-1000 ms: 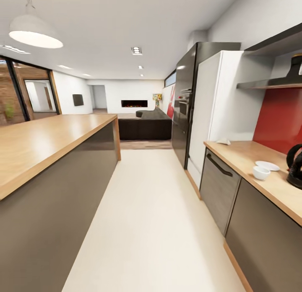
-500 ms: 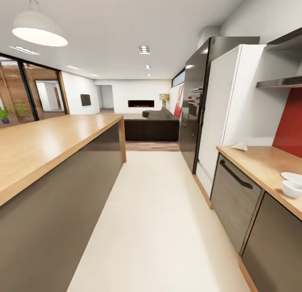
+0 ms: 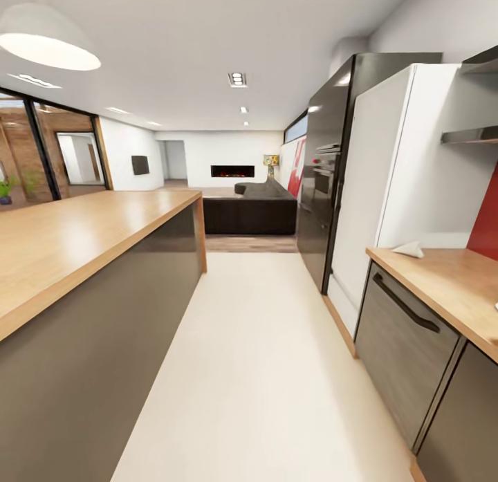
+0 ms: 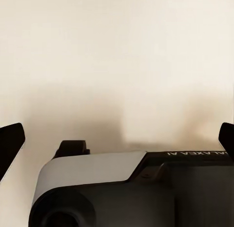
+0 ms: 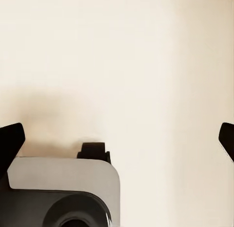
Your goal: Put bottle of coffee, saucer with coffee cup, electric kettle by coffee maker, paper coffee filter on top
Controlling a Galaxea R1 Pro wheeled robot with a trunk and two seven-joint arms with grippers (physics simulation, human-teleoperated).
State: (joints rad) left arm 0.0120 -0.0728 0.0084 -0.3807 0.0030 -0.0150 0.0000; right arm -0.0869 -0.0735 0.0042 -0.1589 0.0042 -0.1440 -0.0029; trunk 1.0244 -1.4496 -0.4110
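Note:
A small white paper coffee filter [image 3: 409, 249] lies at the near-fridge end of the kitchen countertop [image 3: 449, 281], the light-wood worktop over dark grey fronts at the right of the head view. My left gripper [image 4: 117, 144] is open, its two dark fingertips wide apart over pale floor and my own grey-and-black body. My right gripper [image 5: 117, 141] is open in the same way, with nothing between its fingers.
A large wood-topped island [image 3: 76, 240] with a dark side runs along the left. A pale floor aisle [image 3: 256, 357] leads ahead to a dark sofa [image 3: 245, 212]. A white fridge [image 3: 394, 184] and a black oven column [image 3: 325, 171] stand on the right.
The head camera has turned left and moved forward. The white cup, the saucer and the dark kettle have slid out past the picture's right edge; the filter sits farther right.

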